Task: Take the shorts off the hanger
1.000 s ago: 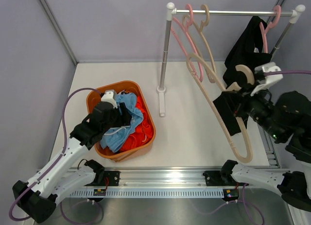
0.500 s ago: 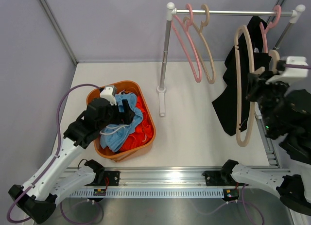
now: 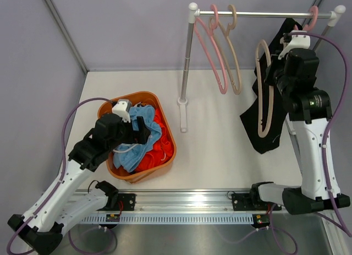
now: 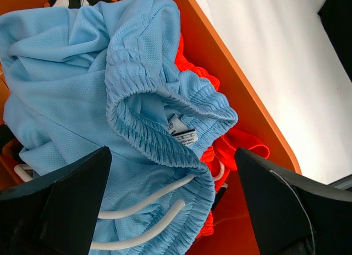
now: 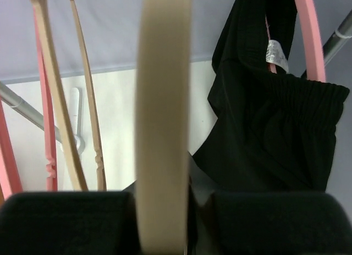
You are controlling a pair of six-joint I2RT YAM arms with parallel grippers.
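The black shorts [image 5: 275,134], seemingly untouched, are hung lengthwise at two o'clock of the nearer right gripper [image 5: 163,222], clamped on a beige hanger [image 5: 163,73]; the left gripper [image 4: 176,211] is spread wide.

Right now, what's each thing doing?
black shorts, hanging on the pink hanger.
pink hanger, hooked on the rail.
beige hanger, empty, off the rail, gripped.
blue shorts, crumpled in the basket.
orange shorts, in the basket, partly under the blue.
basket, holding shorts.
left gripper, open above blue shorts.
right gripper, shut on beige hanger.
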